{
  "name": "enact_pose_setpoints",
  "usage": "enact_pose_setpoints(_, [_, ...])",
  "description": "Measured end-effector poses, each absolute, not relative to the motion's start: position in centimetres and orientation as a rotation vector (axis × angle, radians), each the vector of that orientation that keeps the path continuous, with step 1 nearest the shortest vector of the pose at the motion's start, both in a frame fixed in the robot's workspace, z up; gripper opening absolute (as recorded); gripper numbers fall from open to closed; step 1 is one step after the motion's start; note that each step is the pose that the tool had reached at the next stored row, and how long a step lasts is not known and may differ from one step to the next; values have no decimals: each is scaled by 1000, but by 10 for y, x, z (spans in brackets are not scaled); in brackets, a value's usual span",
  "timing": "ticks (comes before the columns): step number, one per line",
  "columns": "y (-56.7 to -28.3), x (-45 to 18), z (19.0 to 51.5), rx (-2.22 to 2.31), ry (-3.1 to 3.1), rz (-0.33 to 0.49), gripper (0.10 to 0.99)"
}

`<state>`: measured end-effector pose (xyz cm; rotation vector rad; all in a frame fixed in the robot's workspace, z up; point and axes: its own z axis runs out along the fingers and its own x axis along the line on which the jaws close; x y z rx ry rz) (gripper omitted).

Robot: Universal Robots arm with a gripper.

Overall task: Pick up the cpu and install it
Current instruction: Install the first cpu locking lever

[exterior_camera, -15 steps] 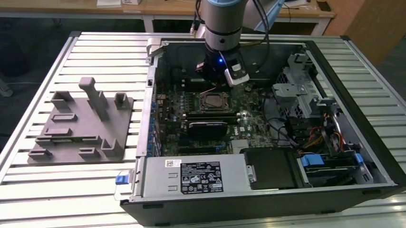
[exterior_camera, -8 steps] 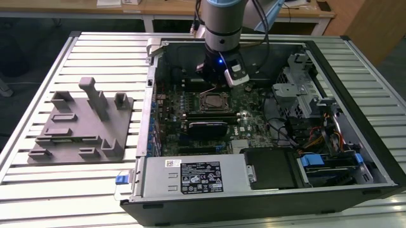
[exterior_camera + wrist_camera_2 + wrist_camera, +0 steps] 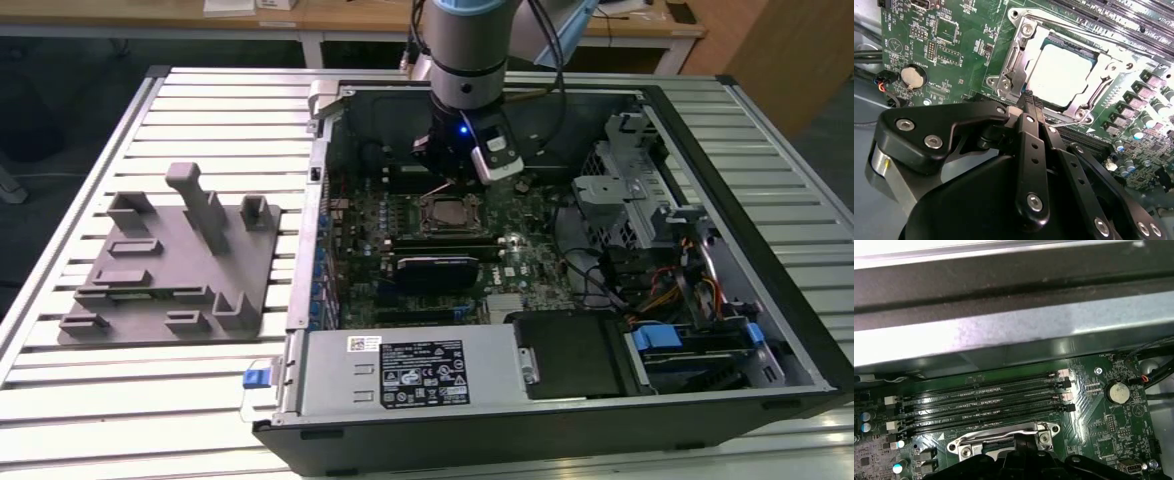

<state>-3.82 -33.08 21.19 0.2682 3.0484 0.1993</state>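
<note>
The cpu (image 3: pixel 1061 75), a flat silver-grey square, lies in the motherboard socket (image 3: pixel 1014 65), whose metal frame stands around it. In the exterior view the cpu (image 3: pixel 445 211) sits mid-board inside the open computer case. My gripper (image 3: pixel 1029 100) hangs just above the socket's edge beside the chip. Its black fingers (image 3: pixel 1026 130) are pressed together and shut, with nothing seen between them. In the exterior view the gripper (image 3: pixel 442 186) points down at the far side of the socket. In the first wrist view the socket frame (image 3: pixel 1004 437) shows right past the gripper's dark body.
A grey fixture block (image 3: pixel 174 260) sits on the slatted table at the exterior view's left. Inside the case are memory slots (image 3: pixel 984 400), a coin battery (image 3: pixel 913 76), the power supply (image 3: pixel 400 372) and a drive cage (image 3: pixel 638 190). The case wall (image 3: pixel 1004 335) rises close by.
</note>
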Motion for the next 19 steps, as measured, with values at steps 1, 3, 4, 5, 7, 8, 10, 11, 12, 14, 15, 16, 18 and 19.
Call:
enact_pose_setpoints(1, [-331,-38,212,268,3048,199,106])
enact_pose_setpoints(3, [-331,-38,212,268,3049,198,106])
enact_pose_setpoints(4, [-331,-38,213,268,3048,199,106])
enact_pose_setpoints(5, [-331,-38,215,268,3048,199,106])
enact_pose_setpoints(7, [-331,-38,218,268,3048,199,106])
enact_pose_setpoints(8, [-331,-38,220,268,3048,199,106])
enact_pose_setpoints(10, [-331,-38,223,268,3048,199,106])
enact_pose_setpoints(11, [-331,-38,224,268,3048,199,106])
enact_pose_setpoints(12, [-331,-38,225,268,3048,199,106])
enact_pose_setpoints(14, [-331,-38,226,268,3048,199,106])
enact_pose_setpoints(15, [-331,-38,227,268,3049,198,106])
enact_pose_setpoints(16, [-331,-37,227,268,3049,198,106])
enact_pose_setpoints(18, [-331,-35,229,268,3050,196,106])
enact_pose_setpoints(19, [-331,-34,229,268,3050,195,106])
